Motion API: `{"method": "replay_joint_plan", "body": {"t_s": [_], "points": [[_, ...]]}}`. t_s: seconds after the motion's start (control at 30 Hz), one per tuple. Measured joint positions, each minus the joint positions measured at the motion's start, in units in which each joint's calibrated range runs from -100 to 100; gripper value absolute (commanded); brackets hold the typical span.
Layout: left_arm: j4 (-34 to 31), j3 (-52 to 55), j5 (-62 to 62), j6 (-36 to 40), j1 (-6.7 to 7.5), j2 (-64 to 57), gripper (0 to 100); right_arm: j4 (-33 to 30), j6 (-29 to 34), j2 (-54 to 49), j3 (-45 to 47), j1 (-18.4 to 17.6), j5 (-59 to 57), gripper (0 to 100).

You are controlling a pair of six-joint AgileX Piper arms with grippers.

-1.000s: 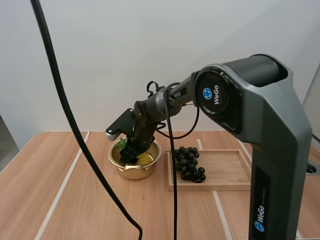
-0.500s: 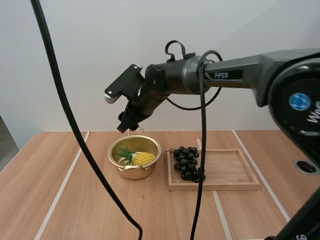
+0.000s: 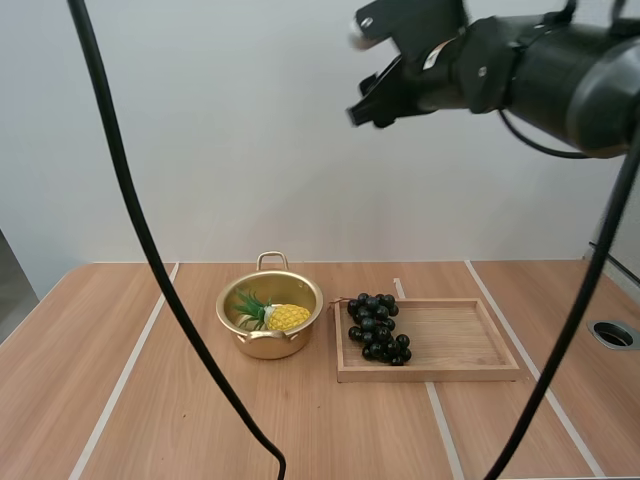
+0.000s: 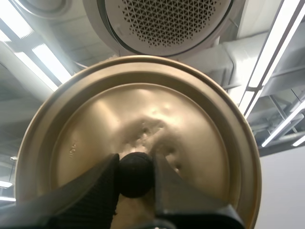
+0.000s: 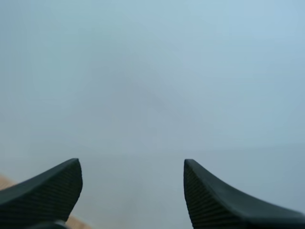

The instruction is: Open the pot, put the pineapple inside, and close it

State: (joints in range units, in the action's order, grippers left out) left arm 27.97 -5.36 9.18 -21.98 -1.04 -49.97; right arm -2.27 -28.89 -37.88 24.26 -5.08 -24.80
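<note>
L jaws: clamped on the black knob (image 4: 136, 172) at the ctr of the gold lid (image 4: 195, 129), one finger each side. The lid is held up off the pot w/ its round face toward the wrist cam.

On the counter (image 3: 170, 420), going L to R:
- Gold pot (image 3: 270, 336) stands upright w/ its top open, one loop handle at the back rim.
- Pineapple (image 3: 284, 317) lies on its side inside the pot, green crown pointing L and yellow body to the R.
- Wooden tray (image 3: 450, 340) sits just beside the pot on its R; can't tell if they touch.
- Grapes (image 3: 378, 327), a dark bunch, lie at the tray's L end, the side nearest the pot. Rest of the tray floor is bare wood.

R arm (image 3: 560, 70) is raised high over the counter, above the tray, well apart from pot and grapes.

R jaws: wide open, ribbed inner faces turned to each other, nothing btwn them. They point at the plain wall.
</note>
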Motion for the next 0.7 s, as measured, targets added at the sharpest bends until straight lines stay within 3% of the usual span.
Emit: {"method": "replay_joint_plan", "body": {"t_s": [0.3, 0.7], "points": [[0.0, 0.0, 5.7, 0.0, 0.0, 2.5, 0, 0.0, 15.6, -7.6, 0.0, 8.1, 15.9, 100], [0.0, 0.0, 32.4, 0.0, 0.0, 7.5, 0, -0.1, 17.5, -12.4, 0.0, 9.0, 25.3, 100]]}}
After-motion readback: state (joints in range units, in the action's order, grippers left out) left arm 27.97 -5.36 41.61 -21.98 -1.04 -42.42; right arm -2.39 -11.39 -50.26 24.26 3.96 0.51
